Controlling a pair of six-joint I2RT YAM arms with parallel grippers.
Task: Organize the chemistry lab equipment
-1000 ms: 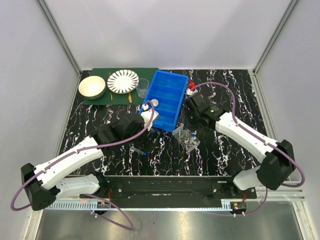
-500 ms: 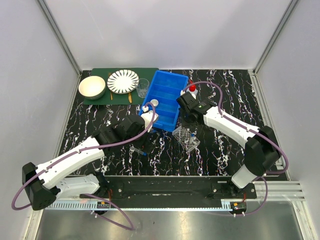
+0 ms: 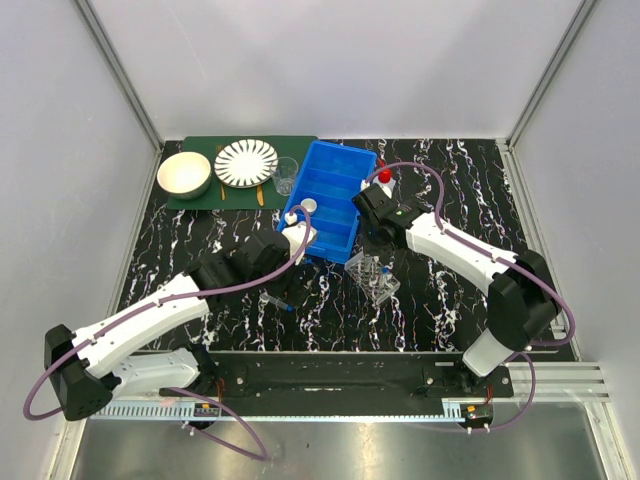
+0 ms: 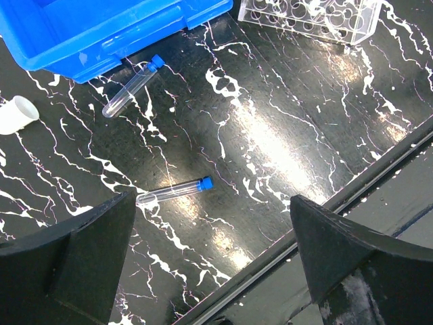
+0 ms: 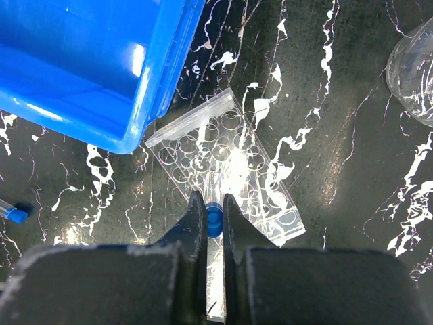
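Note:
My right gripper [image 5: 214, 203] is shut on a clear blue-capped tube [image 5: 214, 221] and holds it upright over the clear plastic tube rack [image 5: 257, 162]. In the top view this gripper [image 3: 373, 238] hangs just above the rack [image 3: 373, 279]. My left gripper [image 4: 211, 213] is open and empty above the table. A blue-capped tube [image 4: 173, 191] lies between its fingers' line and the bin, and a second tube [image 4: 131, 87] lies against the bin's edge. The red-nozzled squeeze bottle [image 3: 383, 181] stands behind the right wrist. The small beaker [image 3: 285, 176] stands left of the bin.
The big blue bin [image 3: 333, 199] stands mid-table with a small white round lid [image 3: 308, 206] inside. A cream bowl [image 3: 184, 174] and a striped plate [image 3: 246, 162] sit on a green mat at the back left. A small white item [image 4: 16, 114] lies by the bin.
My right arm has swung left, toward the bin, and brought the held tube over the rack. In the last half second it has held still. The left arm has not moved.

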